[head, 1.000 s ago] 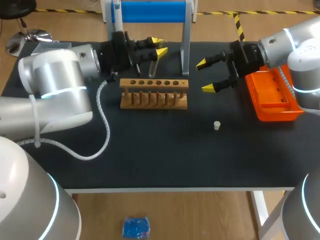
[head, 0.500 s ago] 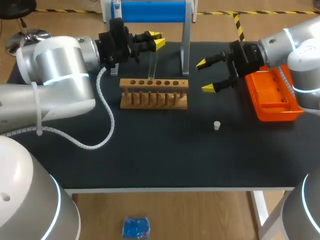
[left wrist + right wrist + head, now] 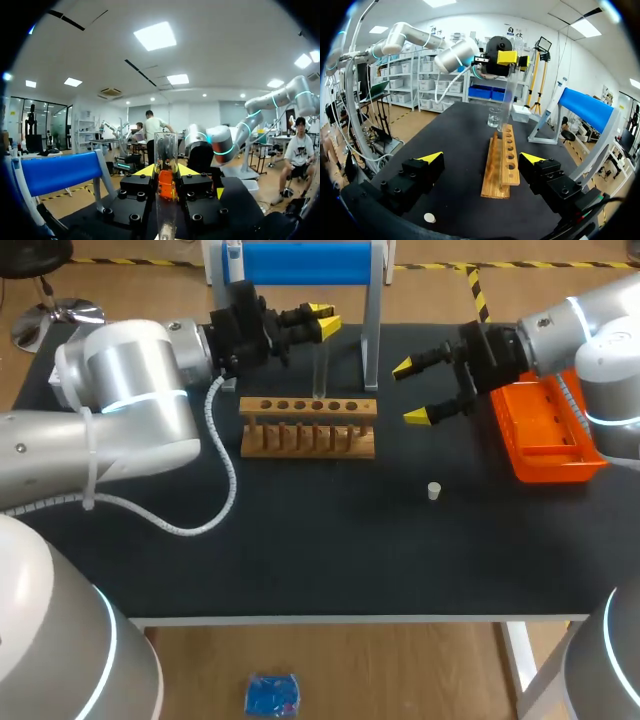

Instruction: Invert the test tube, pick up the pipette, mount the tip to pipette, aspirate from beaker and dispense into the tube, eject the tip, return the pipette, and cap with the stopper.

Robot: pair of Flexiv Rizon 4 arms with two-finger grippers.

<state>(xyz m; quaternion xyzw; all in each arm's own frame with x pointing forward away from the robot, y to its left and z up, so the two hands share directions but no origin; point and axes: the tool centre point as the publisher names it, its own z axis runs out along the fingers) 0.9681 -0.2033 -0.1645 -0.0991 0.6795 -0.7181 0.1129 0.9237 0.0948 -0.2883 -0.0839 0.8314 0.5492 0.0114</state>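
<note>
Test tube (image 3: 321, 365) clamped vertical in left gripper (image 3: 324, 320) just over wooden rack (image 3: 308, 427), inversion step seemingly in hand; right gripper (image 3: 410, 392) spread and empty, stopper (image 3: 434, 491) loose on surface (image 3: 300, 540), pipetting and capping all left to do.

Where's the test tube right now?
In the head view, the test tube is held upright in the left hand, its lower end over the wooden rack, a little right of the rack's middle.

Head camera looks down on whole counter (image 3: 330, 560) from behind; right wrist view low, sharing rack (image 3: 308, 427); left wrist faces level.
</note>
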